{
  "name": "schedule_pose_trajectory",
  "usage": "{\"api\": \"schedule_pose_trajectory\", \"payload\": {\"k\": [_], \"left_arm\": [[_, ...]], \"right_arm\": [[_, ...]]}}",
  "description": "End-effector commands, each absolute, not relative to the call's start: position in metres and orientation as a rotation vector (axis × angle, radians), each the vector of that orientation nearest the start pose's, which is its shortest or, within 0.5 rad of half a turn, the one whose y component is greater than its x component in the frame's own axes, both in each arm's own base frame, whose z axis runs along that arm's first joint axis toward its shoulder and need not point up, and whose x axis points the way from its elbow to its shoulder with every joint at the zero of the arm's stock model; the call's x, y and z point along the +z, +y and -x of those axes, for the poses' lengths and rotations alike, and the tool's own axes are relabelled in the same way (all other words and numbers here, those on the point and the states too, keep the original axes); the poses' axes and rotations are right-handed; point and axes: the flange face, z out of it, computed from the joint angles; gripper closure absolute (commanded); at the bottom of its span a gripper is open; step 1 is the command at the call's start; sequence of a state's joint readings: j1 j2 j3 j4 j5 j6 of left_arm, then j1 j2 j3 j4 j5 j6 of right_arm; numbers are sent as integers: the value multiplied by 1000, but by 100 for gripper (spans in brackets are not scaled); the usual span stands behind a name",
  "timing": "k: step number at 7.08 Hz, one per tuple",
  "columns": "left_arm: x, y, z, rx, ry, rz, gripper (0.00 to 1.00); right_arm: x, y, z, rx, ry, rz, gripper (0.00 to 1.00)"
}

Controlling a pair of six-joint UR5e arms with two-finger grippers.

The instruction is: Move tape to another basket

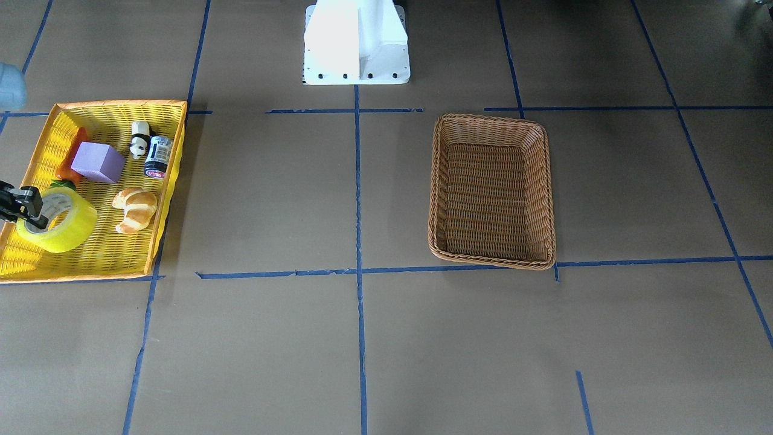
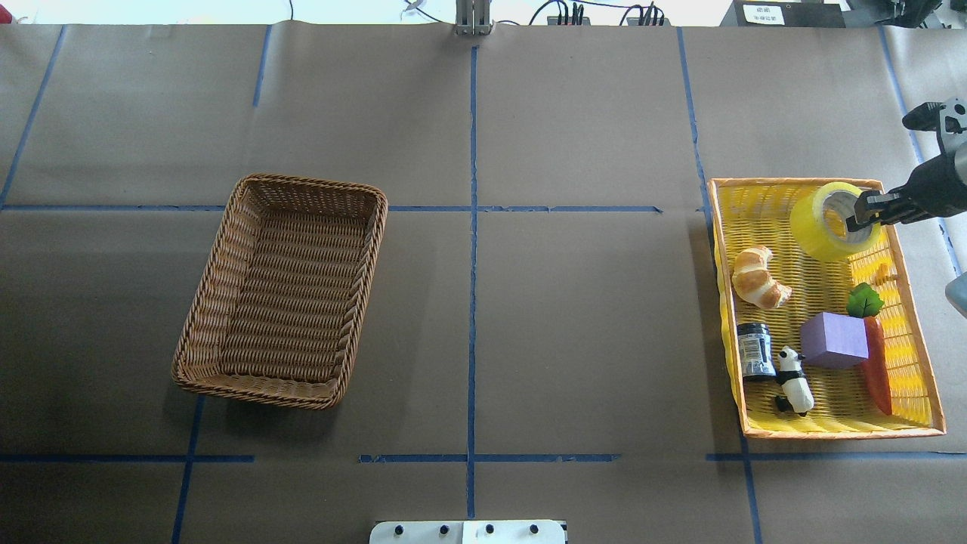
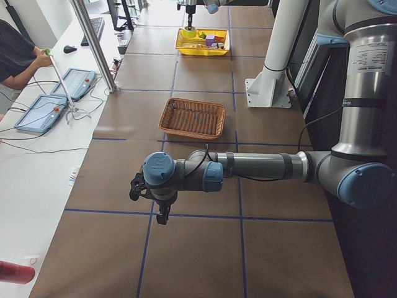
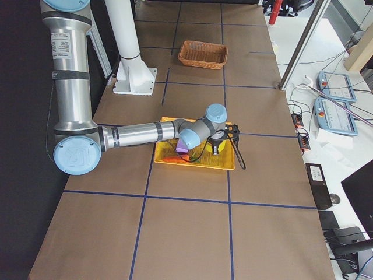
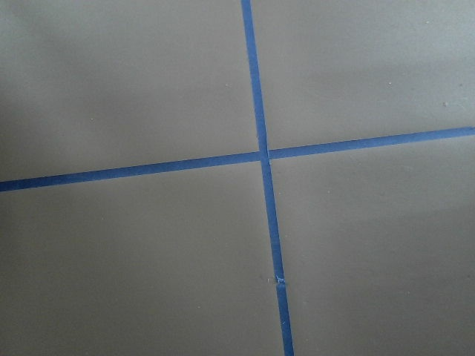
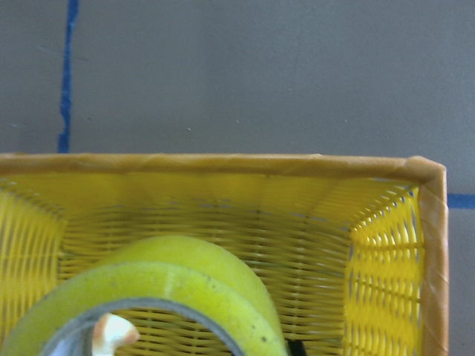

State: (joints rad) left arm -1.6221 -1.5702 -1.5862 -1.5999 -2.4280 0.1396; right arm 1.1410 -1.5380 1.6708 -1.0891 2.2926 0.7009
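Observation:
The tape [image 2: 825, 227], a yellow-green roll with a grey core, hangs tilted from my right gripper over the far end of the yellow plastic basket [image 2: 923, 355]. My right gripper [image 2: 857, 214] is shut on the roll's wall, one finger in the core and one outside. The front view shows the same grip [image 1: 29, 205] on the tape [image 1: 63, 228]. The right wrist view shows the roll's top [image 6: 174, 285]. The brown wicker basket [image 2: 283, 291] lies empty on the table's left half. My left gripper [image 3: 160, 208] hangs over bare table, seen only from the side, so I cannot tell whether it is open or closed.
In the yellow basket lie a croissant [image 2: 759, 278], a purple block [image 2: 835, 340], a carrot [image 2: 876, 363], a dark can [image 2: 755, 349] and a panda figure [image 2: 795, 381]. The robot's white base [image 1: 357, 42] stands at the table's near edge. Blue tape lines cross the brown table.

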Motion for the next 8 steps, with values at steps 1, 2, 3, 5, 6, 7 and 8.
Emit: {"api": "schedule_pose_trajectory", "payload": {"k": [1,2,3,5,6,7,8], "left_arm": [[620,-493,82,121,846,-162,0],[610,-497,75,142,850,-174,0],[600,-500,56,139,890,-156,0],[557,-507,-6,5,966,-113,0],[543,-503,-46,-29,1028,-85,0],[523,-496,-97,-85,1093,-57,0],[506,-481,-141,-132,1164,-20,0]], "right_arm": [[461,-524,160,150,-1007,-135,100],[414,-539,181,228,-1077,-90,100],[389,-535,210,246,-1130,-65,100],[368,-509,251,320,-1275,-1,100],[355,-491,276,380,-1336,38,100],[342,-466,309,426,-1435,48,99],[335,-446,332,463,-1502,58,99]]}}
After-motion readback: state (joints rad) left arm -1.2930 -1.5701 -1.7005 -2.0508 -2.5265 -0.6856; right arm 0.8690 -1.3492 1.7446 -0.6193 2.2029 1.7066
